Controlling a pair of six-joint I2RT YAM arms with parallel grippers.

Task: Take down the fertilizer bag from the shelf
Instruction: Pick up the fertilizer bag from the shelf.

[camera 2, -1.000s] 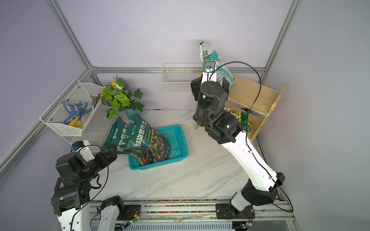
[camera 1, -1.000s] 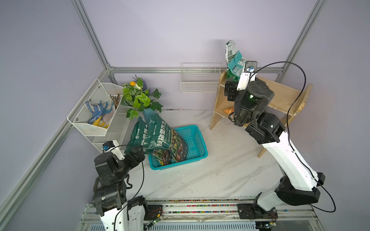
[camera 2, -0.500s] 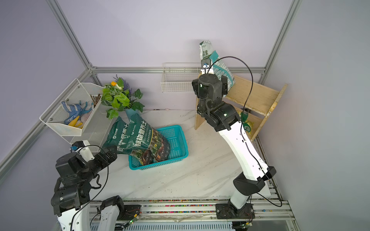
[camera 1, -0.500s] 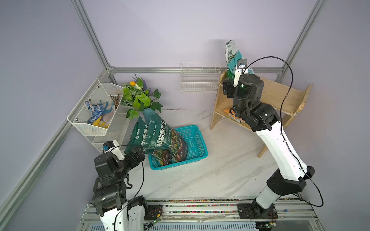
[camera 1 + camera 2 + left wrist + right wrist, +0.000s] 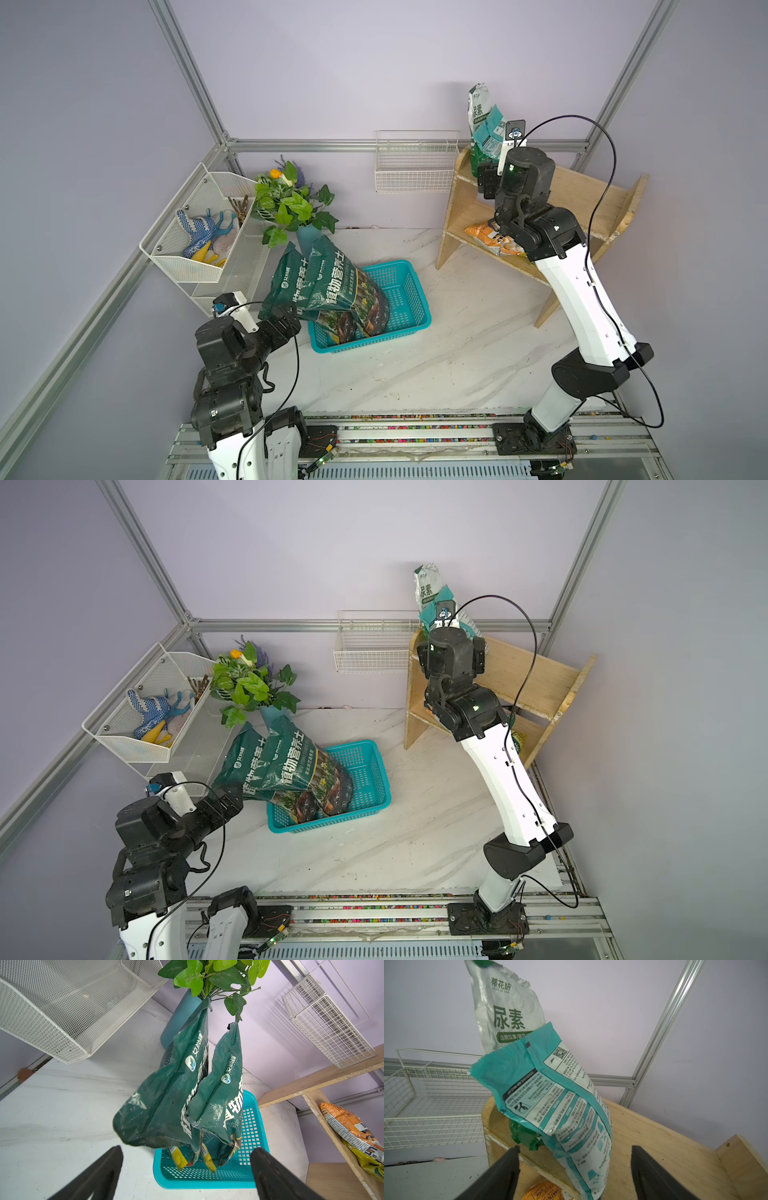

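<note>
While the left gripper (image 5: 187,1149) hovers well above the marble table (image 5: 457,332) with its claw spread wide and nothing in it, its fingers point at two dark green bags (image 5: 332,282) that stand leaning in the teal basket (image 5: 399,286), their tops tipped toward the leafy plant (image 5: 291,203). Beside the basket, against the side wall, the white mesh rack (image 5: 216,187) holds blue-dotted gloves (image 5: 195,226) in its upper bin. Farther back, the wooden shelf (image 5: 582,195) stands against the rear wall with an orange bag (image 5: 482,232) lying on its lower tier. On the top tier, at the end nearest the white wire wall basket (image 5: 415,166), the teal-and-white fertilizer bag (image 5: 560,1105) stands upright and slumps a little, leaning in front of a taller pale bag (image 5: 508,1018) with green print. The right gripper (image 5: 576,1148) is raised to that top tier with its claw apart. In the right wrist view its two dark fingers frame the lower part of the fertilizer bag, one on each side, and neither is seen to touch it. Both bags rest on the shelf board.
</note>
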